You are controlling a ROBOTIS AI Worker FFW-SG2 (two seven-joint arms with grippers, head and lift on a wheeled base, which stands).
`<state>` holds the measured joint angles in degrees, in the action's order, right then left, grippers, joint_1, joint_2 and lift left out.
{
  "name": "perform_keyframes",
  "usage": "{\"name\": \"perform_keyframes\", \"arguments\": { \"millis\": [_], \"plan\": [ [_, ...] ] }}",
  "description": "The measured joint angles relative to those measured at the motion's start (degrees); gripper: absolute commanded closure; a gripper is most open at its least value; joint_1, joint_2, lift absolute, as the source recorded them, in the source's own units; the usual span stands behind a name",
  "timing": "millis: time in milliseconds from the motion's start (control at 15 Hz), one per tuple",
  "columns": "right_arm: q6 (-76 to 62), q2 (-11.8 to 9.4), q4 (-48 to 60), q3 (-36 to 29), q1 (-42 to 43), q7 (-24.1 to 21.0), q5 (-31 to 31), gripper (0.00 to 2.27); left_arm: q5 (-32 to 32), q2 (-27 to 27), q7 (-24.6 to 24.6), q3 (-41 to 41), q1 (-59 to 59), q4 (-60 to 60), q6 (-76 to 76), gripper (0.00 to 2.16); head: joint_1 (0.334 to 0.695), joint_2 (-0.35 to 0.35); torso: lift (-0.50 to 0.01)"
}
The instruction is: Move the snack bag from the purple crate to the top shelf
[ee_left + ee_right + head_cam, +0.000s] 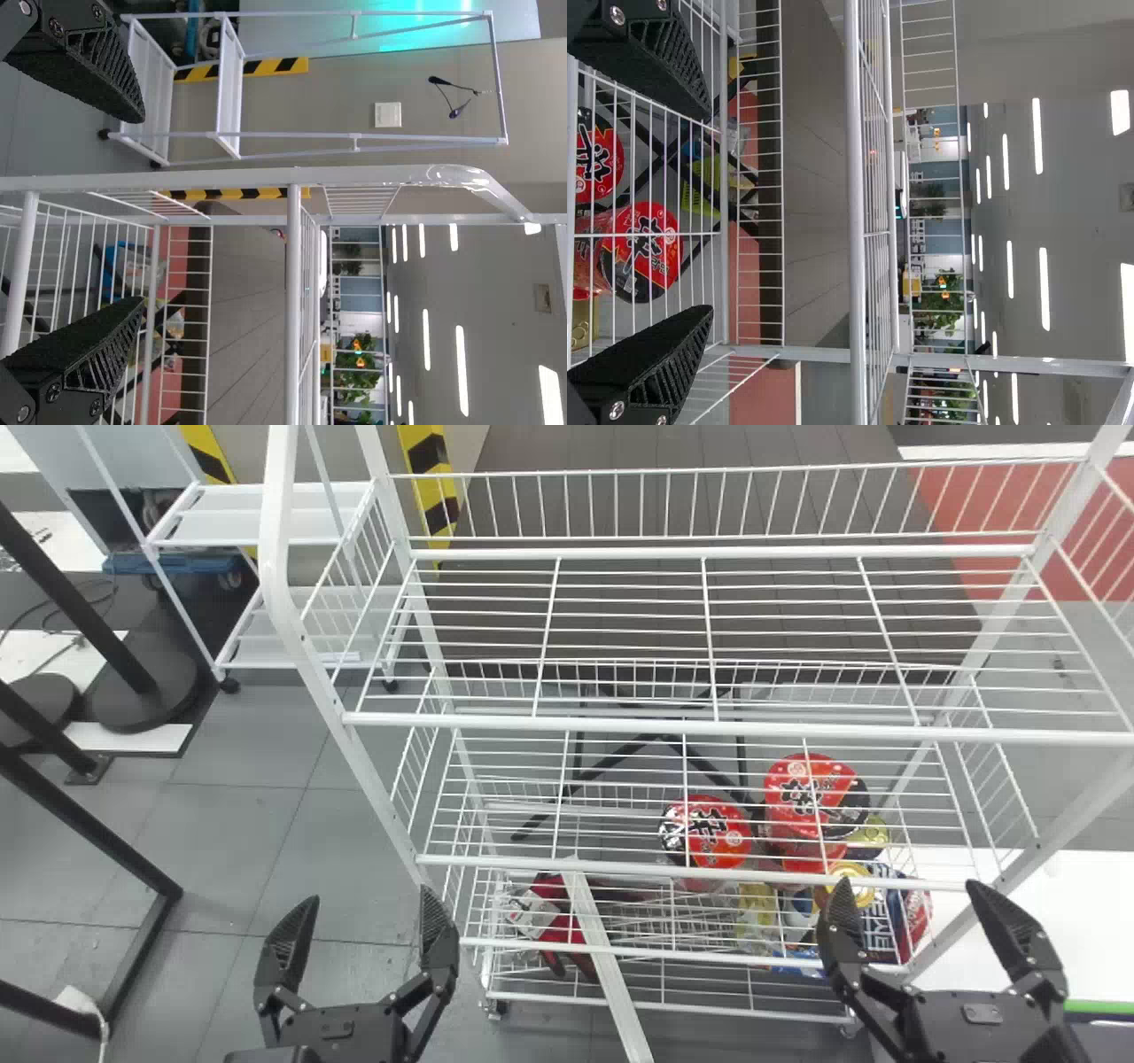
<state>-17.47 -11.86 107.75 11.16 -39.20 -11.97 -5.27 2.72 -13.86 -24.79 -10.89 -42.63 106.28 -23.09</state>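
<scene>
Black left claw (pixel 368 901) and right claw (pixel 911 886) hang spread, lower left and lower right. Picking seems due; next, reach the crate, pinch the snack bag.

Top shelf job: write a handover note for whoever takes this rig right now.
Left gripper: open, holding nothing, before the rack's left part.
Right gripper: open, holding nothing, before its right part.
Things: top shelf is the rack's uppermost tier; red-lidded cups sit lower in the rack.
Done: no snack bag on the top shelf yet.
Left: find the purple crate, grasp the bag, place it up there.
</scene>
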Motion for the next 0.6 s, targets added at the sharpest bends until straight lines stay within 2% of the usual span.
{"name": "perform_keyframes", "arguments": {
  "millis": [600],
  "plan": [
    [0.3, -0.1, 0.0, -0.1, 0.1, 0.0, 0.0, 0.0, 0.0, 0.4, -0.1, 0.0, 0.1, -0.3, 0.0, 0.09, 0.695, 0.085, -0.188]
  ]
}}
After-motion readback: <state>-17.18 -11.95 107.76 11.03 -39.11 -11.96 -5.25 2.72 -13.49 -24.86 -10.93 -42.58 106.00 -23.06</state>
